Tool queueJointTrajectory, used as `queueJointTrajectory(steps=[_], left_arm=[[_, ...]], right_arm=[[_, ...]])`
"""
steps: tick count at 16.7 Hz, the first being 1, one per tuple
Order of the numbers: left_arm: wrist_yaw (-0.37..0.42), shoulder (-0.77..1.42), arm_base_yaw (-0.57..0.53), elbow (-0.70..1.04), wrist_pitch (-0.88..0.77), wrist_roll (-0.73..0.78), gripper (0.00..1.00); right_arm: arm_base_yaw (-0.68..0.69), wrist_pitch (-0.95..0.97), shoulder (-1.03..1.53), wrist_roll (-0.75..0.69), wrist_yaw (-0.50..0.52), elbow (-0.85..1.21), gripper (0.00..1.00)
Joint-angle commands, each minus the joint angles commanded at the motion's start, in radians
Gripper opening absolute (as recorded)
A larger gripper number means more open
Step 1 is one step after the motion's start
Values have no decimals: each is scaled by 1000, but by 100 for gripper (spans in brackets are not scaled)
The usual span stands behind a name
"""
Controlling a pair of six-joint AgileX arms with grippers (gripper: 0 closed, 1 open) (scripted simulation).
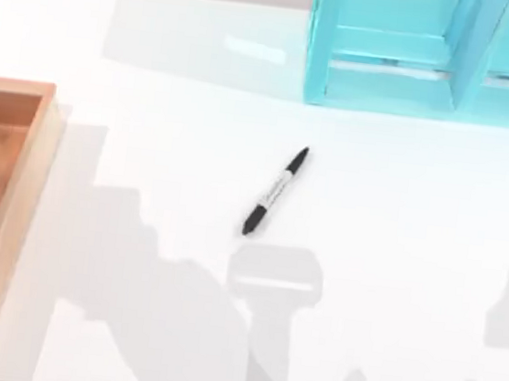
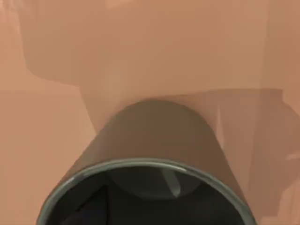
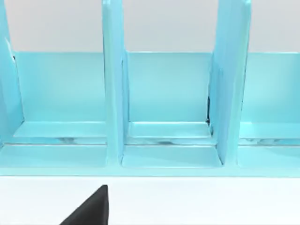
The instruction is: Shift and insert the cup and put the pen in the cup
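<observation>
Clearly one pen (image 1: 275, 191), lying diagonal mid-bench (image 1: 393, 262), well apart from wooden tray (image 1: 16, 182) at left and teal rack (image 1: 386, 86) at far right. Likely light, stiff, apt to roll; take at mid-barrel. One cup (image 2: 154, 140), seen close against tray's brown floor; probably rigid, light, smooth-walled; take by rim. Left, right end effector state: cannot tell.

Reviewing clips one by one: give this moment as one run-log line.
cup: in wooden tray, close under left wrist camera | pen: flat on table, mid-table, untouched | teal rack: back right | stage: pen not yet in cup
</observation>
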Motion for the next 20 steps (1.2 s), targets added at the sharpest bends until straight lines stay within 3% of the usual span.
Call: queueJointTrajectory(steps=[6,19,20], left_arm=[[0,19,2,-36,40,2,100],[0,19,2,-36,40,2,2],[0,19,2,-36,40,2,0]], right_arm=[[0,0,0,0,0,0,100],[0,0,0,0,0,0,100],[0,0,0,0,0,0,100]])
